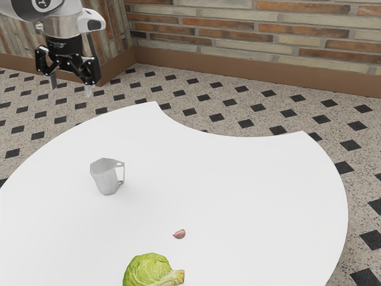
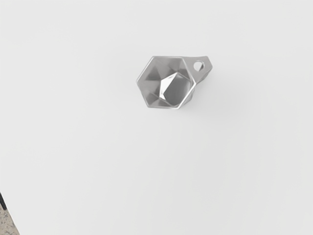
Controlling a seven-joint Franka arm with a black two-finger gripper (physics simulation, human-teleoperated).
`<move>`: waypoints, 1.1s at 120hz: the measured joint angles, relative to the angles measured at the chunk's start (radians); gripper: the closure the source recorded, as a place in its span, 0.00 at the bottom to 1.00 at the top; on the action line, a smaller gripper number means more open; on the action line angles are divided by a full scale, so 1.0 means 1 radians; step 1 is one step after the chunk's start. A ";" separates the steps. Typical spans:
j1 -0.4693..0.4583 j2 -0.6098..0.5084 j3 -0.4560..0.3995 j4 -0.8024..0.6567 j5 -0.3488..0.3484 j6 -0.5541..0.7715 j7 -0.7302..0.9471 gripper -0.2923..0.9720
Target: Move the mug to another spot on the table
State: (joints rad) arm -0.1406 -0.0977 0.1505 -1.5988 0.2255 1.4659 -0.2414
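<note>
Your tool (image 1: 71, 85) upper left of frame, spread wide, empty, well above mug (image 1: 107, 177). Off-centre descent could knock mug over on tabletop (image 1: 238, 196); faceted walls may slip.

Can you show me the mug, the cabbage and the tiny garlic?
mug (image 1: 106, 179): exterior view, on its gray side wall.
cabbage (image 1: 149, 271): exterior view, on its green leafy top.
garlic clove (image 1: 179, 234): exterior view, on its middle.
</note>
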 joint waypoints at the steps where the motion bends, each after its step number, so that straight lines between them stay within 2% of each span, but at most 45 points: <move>1: 0.000 0.000 0.000 0.000 0.000 0.000 0.000 0.23; 24: 0.000 0.014 0.000 -0.013 -0.001 0.005 0.000 0.23; 34: 0.002 0.038 0.001 -0.023 -0.034 0.024 0.000 0.23; 72: 0.004 0.261 -0.001 -0.028 -0.077 0.106 0.019 0.23; 91: 0.028 0.326 -0.001 -0.054 -0.082 0.184 0.112 0.23; 132: 0.069 0.377 0.003 -0.106 -0.084 0.342 0.387 0.23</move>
State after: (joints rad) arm -0.0720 0.2793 0.1533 -1.7052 0.1419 1.8082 0.1457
